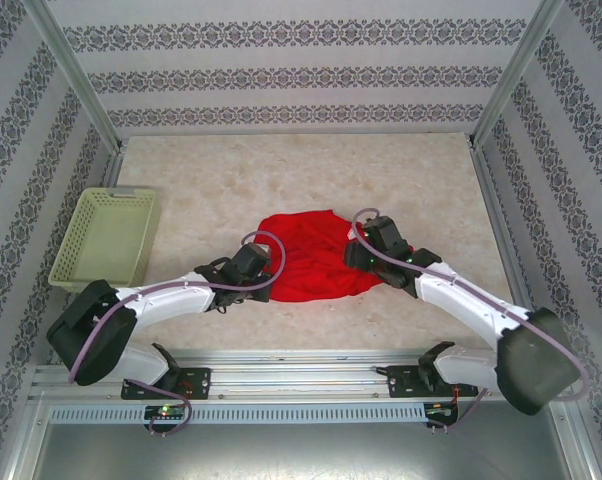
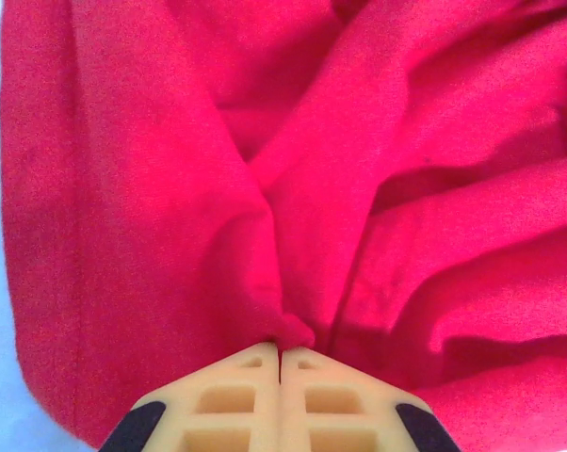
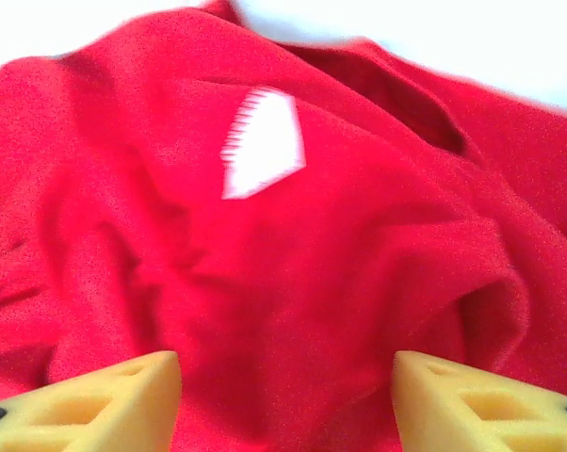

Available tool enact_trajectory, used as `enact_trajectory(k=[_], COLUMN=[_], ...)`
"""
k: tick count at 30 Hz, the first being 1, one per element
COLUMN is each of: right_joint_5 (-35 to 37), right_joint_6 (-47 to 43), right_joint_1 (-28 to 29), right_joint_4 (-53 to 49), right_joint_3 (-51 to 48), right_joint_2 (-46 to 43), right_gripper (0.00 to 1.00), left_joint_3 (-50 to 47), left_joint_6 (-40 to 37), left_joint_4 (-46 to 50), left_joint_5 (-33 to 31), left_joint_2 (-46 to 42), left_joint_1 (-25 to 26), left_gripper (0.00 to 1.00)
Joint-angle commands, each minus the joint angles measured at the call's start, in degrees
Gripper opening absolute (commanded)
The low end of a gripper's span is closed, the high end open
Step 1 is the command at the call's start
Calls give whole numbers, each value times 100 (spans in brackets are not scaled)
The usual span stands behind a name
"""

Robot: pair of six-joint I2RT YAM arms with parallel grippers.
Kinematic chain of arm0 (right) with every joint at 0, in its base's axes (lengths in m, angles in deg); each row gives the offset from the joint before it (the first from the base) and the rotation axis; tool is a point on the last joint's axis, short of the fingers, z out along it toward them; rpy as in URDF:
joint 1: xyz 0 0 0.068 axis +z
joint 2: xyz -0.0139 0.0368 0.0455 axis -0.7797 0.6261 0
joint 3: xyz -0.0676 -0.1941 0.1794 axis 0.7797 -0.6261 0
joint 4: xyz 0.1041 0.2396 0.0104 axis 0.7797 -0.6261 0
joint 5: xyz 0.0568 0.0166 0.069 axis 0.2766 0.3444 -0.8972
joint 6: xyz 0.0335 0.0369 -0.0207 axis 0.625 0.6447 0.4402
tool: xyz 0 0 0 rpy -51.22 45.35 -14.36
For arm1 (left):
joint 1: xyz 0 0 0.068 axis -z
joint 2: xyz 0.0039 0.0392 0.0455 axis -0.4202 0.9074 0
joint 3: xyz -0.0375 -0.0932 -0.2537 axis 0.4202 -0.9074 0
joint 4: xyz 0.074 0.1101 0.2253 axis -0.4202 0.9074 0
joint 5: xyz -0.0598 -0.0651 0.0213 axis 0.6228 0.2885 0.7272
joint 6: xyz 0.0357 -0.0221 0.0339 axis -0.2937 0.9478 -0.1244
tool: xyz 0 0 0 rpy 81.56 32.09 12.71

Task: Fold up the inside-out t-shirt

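We find the t-shirt (image 1: 306,258) crumpled mid-surface (image 1: 281,170), between the arms and well right of the basket (image 1: 106,240). The left gripper (image 2: 281,350) is pinched tight on a fold at the near-left edge. Creases run into its tips, so we read this as an anchor hold. The right gripper (image 3: 285,369) stands wide over the right side, gripping nothing. A white label (image 3: 265,141) shows there. We judge it needs a second hold to spread the cloth.
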Motion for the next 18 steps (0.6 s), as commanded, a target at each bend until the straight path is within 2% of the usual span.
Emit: enact_trajectory(k=[1,6,7,11,15,17,18], right_joint_5=[655,-138,-97,635,1997,2247,2256], right_joint_6=[-614,-567,-552,-680,-836,-980,-1048], right_joint_1=[443,860,907,891,786,702,640], right_joint_4=[-685,-251,-236,-348,-836,-962,-1002], right_joint_3=[464,455,505,792,1343,1639,1767], right_joint_2=[-262,393,592,1312,2112,2476,2632], right_gripper=[61,60,59,61,62,56,49], left_joint_3=[165,164,137,117,47,33,78], left_joint_6=[-189,-169,-150,-156,-184,-199,-227], left_joint_4=[-418,-448,-463,-368,-328,-220,-68], left_joint_5=[297,248,227,139,44,-100,-237], left_joint_2=[-18,-13,-28,-82,-175,-214,-248], left_joint_1=[106,115,116,115,116,115,115], left_gripper=[0,0,0,0,0,0,0])
